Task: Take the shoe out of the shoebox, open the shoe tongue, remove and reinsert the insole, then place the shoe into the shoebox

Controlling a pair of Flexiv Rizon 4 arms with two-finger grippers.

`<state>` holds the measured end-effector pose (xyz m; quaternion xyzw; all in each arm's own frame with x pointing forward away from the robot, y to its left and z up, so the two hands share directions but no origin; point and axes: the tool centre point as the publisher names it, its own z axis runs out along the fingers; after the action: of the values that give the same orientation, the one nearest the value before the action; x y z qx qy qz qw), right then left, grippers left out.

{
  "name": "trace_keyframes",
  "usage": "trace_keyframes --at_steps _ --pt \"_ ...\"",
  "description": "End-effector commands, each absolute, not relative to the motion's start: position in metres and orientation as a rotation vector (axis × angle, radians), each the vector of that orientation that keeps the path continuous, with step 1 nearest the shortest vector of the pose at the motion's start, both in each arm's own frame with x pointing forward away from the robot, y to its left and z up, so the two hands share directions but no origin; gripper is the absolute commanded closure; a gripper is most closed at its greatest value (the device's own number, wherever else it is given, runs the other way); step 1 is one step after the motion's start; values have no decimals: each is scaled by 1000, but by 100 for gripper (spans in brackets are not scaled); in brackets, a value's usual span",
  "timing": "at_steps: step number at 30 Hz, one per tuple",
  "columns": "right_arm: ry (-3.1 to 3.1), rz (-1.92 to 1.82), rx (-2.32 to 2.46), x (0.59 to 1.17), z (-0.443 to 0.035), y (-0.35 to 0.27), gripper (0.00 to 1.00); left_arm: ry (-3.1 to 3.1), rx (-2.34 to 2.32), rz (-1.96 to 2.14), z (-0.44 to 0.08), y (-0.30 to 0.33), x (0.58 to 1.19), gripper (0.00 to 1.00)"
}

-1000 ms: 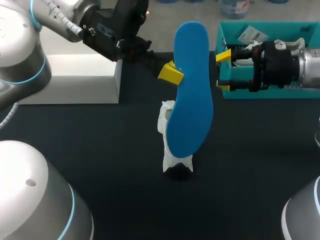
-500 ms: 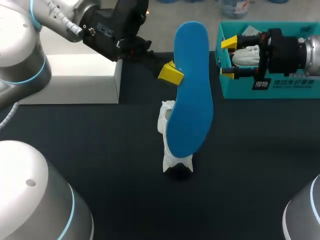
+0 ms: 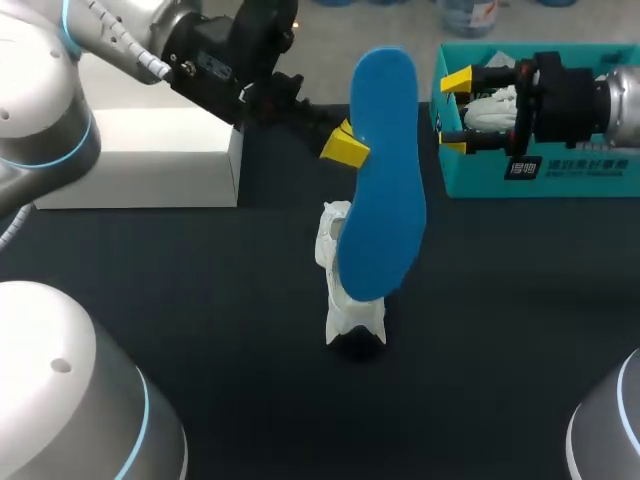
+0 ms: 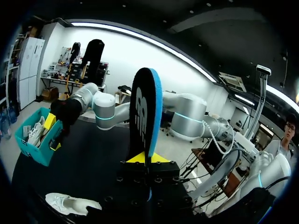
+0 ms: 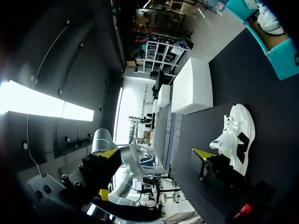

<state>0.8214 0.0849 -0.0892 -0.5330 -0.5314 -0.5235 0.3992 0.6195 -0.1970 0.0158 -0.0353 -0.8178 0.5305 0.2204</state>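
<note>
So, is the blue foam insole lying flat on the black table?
No, the left gripper holds the blue foam insole upright in the air, well clear of the black table.

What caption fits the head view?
Left gripper holds blue insole upright above white shoe; right gripper open at teal shoebox.

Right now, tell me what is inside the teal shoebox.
A white shoe lies inside the teal shoebox. The right fingers and their arm cover much of the inside, so only a pale card or paper can be seen besides the shoe.
</note>
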Motion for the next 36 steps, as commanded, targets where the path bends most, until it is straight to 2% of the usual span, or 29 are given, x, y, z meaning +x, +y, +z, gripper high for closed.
trace_keyframes --at_steps 1,9,22,31,36 --pt "-1346 -1322 -1351 823 -89 87 0 -2724 -501 1674 7 -205 644 100" --pt "-1346 -1322 -1351 823 -89 87 0 -3000 -1275 2079 2 -213 687 100" --pt "-1346 -1322 -1351 823 -89 87 0 -3000 -1275 2079 2 -213 687 100" --pt "-1346 -1322 -1351 823 -89 87 0 -2898 -2267 2002 -41 -194 718 100" --pt "-1346 -1322 -1351 823 -89 87 0 -2811 -2598 1808 -48 -191 730 100"
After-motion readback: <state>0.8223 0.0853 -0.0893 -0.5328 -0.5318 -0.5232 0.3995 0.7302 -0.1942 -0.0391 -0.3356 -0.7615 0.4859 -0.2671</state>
